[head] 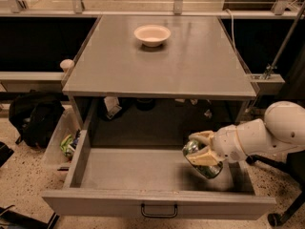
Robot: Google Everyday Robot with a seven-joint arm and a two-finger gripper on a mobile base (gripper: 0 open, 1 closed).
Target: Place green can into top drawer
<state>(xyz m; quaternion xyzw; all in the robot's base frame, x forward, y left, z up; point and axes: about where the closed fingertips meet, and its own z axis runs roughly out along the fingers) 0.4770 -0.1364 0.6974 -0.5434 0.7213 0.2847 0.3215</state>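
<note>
The top drawer (119, 168) is pulled out wide under the grey table, with a small black handle (158, 210) on its front. My gripper (202, 149) reaches in from the right on a white arm and is shut on the green can (204, 163). The can is tilted and held low inside the drawer's right part, close above its floor. Whether it touches the floor I cannot tell.
A pale pink bowl (152, 35) sits at the back of the grey tabletop (190, 66). A black bag (33, 118) and a bin with litter (66, 144) lie on the floor at the left. A chair base (286, 209) stands at the right.
</note>
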